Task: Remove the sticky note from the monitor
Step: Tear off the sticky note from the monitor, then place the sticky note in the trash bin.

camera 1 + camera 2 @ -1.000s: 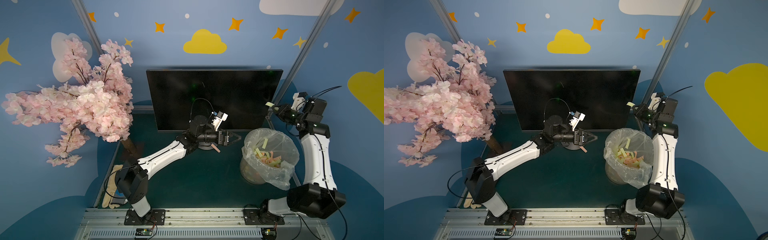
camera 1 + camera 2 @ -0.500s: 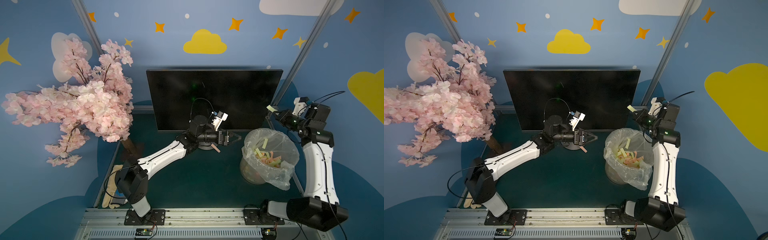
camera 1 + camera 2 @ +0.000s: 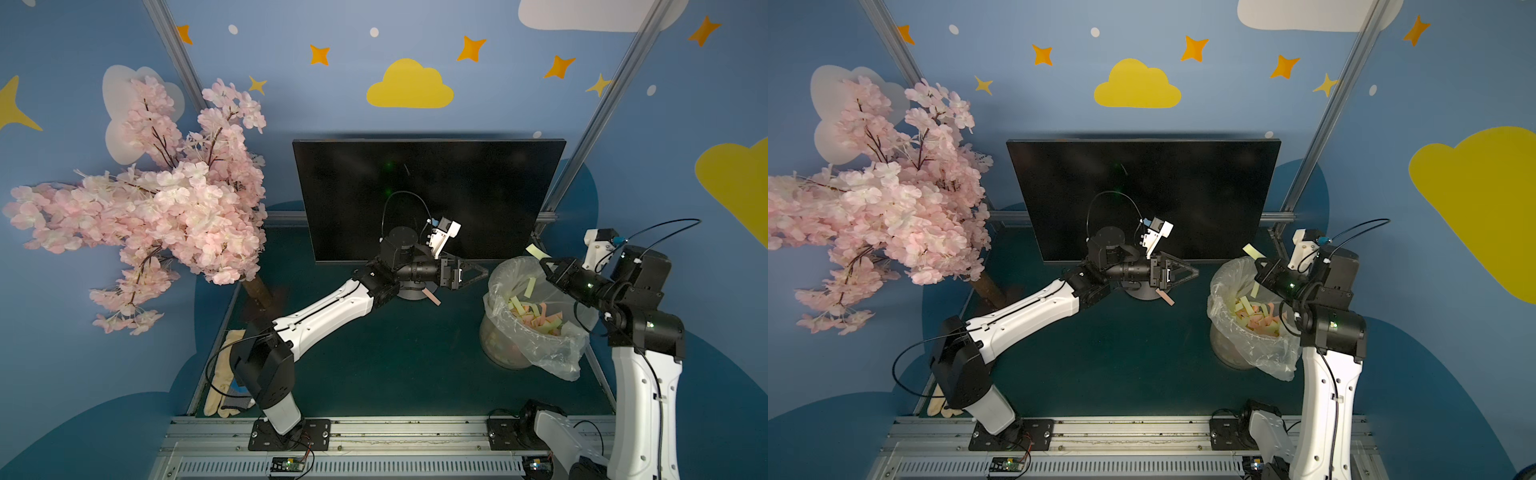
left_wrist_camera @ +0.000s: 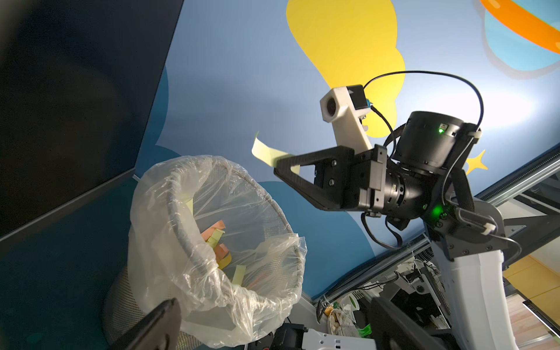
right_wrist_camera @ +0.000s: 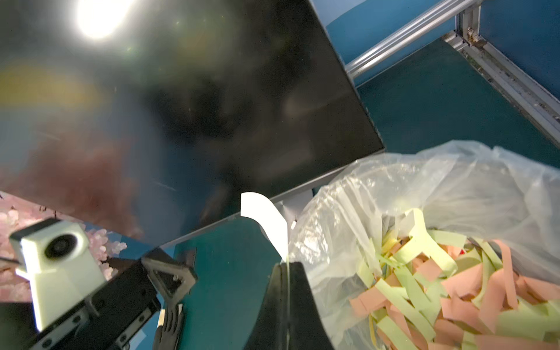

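**Yellow Note Clear of the Screen, Pinched Above the Basket**

The right gripper (image 3: 542,262) was closed tight on one end of the sticky note (image 3: 533,250), a pale yellow strip that curled up and away from the black tips. In both top views the sticky note sat right of centre in the frame, just off the lower right corner of the monitor (image 3: 428,195) and not touching the screen. It hung in the air over the upper left part of the rim of the wire basket (image 4: 121,303). The left wrist view showed this most plainly. There the strip stuck out from the shut tips with blue wall behind it and the clear plastic liner (image 3: 540,357) below.

The basket held a heap of paper strips (image 5: 424,288) in yellow-green and salmon pink.

The left gripper (image 3: 478,273) sat at centre frame in front of the lower edge of the monitor, above the round stand base (image 3: 409,294). Its fingers (image 4: 160,321) were spread wide and held nothing. A pink strip (image 3: 432,298) showed just under it at the edge of the base (whether it lay on the table (image 3: 395,365) or was stuck to something could not be told).

A pink blossom tree (image 3: 166,208) filled the left of the frame, its trunk close beside the left arm.
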